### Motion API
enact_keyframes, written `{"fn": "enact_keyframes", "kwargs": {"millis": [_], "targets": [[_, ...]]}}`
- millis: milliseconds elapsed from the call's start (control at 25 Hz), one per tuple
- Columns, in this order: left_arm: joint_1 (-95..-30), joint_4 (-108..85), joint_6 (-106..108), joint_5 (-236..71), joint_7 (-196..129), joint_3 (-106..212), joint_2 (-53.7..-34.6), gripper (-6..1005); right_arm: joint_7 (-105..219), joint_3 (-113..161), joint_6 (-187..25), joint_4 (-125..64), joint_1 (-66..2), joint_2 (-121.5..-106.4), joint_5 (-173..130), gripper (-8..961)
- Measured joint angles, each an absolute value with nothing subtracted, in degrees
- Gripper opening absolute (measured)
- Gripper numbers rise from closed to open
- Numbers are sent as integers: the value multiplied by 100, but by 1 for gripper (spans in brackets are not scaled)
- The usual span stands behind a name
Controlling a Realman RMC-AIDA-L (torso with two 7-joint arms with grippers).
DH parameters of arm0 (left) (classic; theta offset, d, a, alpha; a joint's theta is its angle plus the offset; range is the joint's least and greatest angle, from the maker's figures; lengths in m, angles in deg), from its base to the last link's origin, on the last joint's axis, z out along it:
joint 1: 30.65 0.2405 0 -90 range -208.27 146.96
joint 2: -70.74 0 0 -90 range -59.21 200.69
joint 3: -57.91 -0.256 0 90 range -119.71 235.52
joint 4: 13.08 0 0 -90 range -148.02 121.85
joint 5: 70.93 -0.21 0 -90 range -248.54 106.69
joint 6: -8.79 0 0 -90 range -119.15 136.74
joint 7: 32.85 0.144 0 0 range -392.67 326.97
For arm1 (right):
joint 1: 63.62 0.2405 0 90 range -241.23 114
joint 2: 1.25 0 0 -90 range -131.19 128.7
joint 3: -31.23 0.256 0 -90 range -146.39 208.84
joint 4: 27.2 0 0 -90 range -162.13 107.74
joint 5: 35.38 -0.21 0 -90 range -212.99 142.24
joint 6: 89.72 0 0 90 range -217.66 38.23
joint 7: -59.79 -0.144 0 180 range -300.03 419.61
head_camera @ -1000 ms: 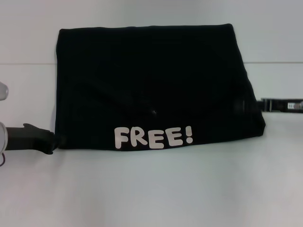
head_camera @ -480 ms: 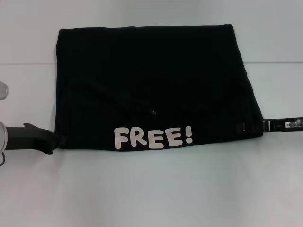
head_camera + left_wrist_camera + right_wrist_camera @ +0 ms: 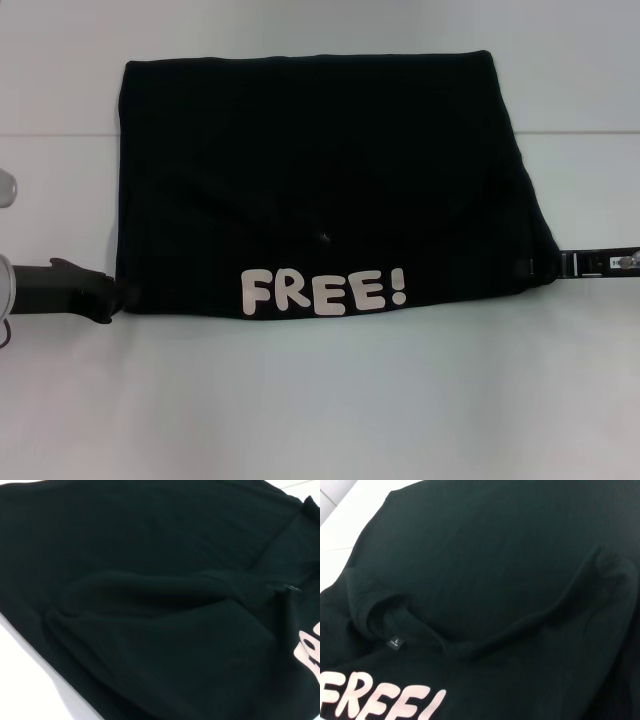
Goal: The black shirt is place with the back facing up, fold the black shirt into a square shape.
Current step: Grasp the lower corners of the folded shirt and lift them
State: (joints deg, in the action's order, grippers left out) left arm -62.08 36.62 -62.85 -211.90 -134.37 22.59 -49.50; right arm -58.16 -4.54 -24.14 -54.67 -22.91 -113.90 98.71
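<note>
The black shirt (image 3: 320, 180) lies folded into a broad rectangle across the middle of the white bench (image 3: 320, 400), white "FREE!" lettering (image 3: 324, 291) facing up along its near edge. A curved fold, likely the neckline, runs across the cloth, and the right wrist view picks out a small size label (image 3: 395, 642) tucked there just above the letters. The left tool (image 3: 105, 298) sits low at the shirt's near left corner, tips right against the fabric edge; whether it is clenched on the cloth or released, I cannot tell. Over on the other side, the right tool (image 3: 560, 264) meets the near right corner, its tips lost against the dark cloth, so its grip can't be read either. Both wrist views are filled with rumpled black fabric.
</note>
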Motion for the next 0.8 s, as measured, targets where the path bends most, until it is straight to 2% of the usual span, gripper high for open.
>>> {"fn": "enact_keyframes", "kwargs": {"millis": [120,320,560,800], "targets": [[-6189,3658,-6314,-21187,-13447,2281,-4949,32,-5816,-461,-2402,-5470,-2317,-11385,9871,455],[-6158,3657,-6349,-21161,-13498,2307,-4958,32,-5711,-420,-2258,-5504,-2414,-11378,9865,216],[-6127,3713,-6741,-21179,-13537,2521,-4950,31,-5607,-266,-1896,-5748,-2625,-11401,9855,43],[-5943,3853,-7359,-21211,-13540,2745,-4853,32,-5382,-32,-1502,-5773,-2868,-11352,9806,42]]}}
